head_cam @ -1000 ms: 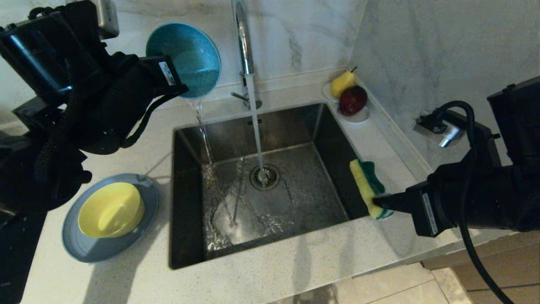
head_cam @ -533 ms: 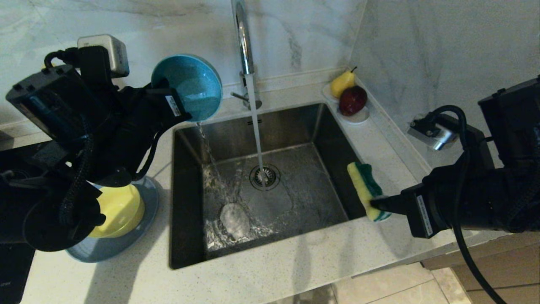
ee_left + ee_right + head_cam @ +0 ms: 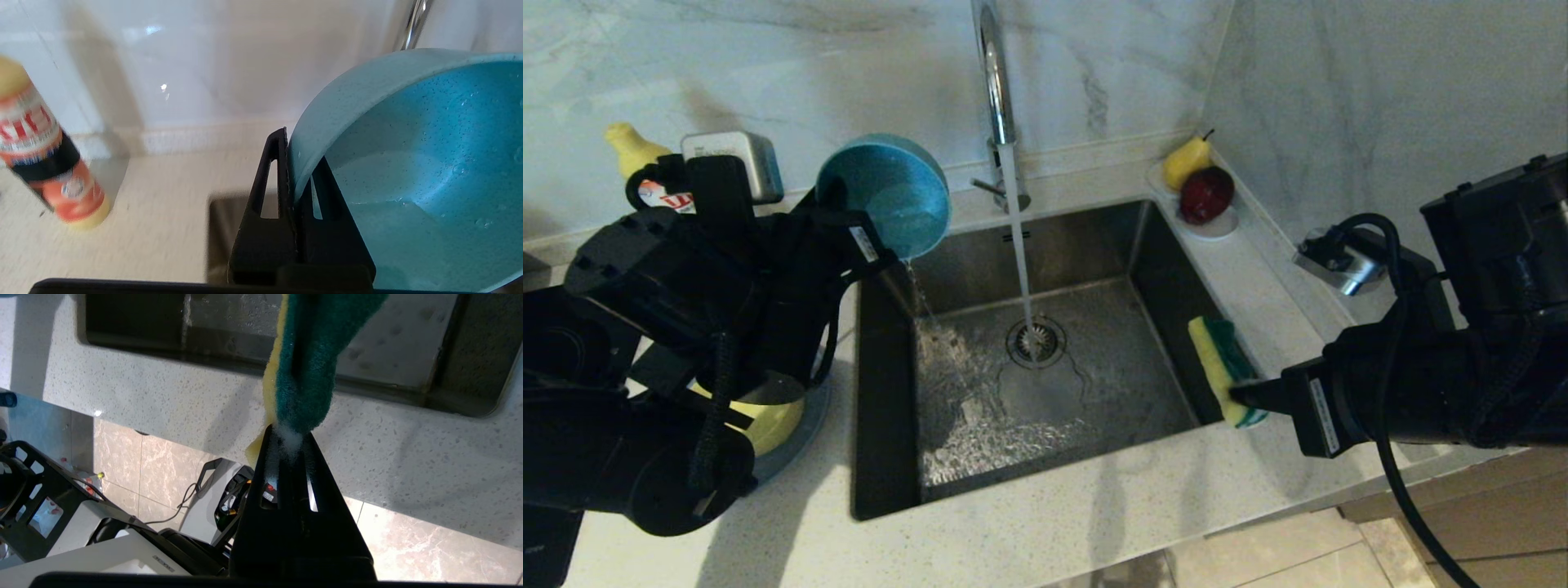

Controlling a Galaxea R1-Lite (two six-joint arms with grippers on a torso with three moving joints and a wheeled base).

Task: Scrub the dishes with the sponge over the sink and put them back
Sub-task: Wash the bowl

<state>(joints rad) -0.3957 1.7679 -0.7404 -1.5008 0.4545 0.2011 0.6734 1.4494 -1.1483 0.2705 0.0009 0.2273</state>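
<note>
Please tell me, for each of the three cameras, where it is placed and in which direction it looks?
Head view: high on the robot, looking down at the sink; both arms show.
Left wrist view: behind the left gripper, facing the wall; jaws pinch the teal-blue bowl rim.
Right wrist view: behind the right gripper, looking down at the counter edge and floor; jaws clamp the sponge.
Shared: bowl and sponge both appear in the head view too.

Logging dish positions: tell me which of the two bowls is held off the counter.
The teal-blue bowl, pinched at its rim by the left gripper; the yellow bowl sits on the grey-blue plate.
</note>
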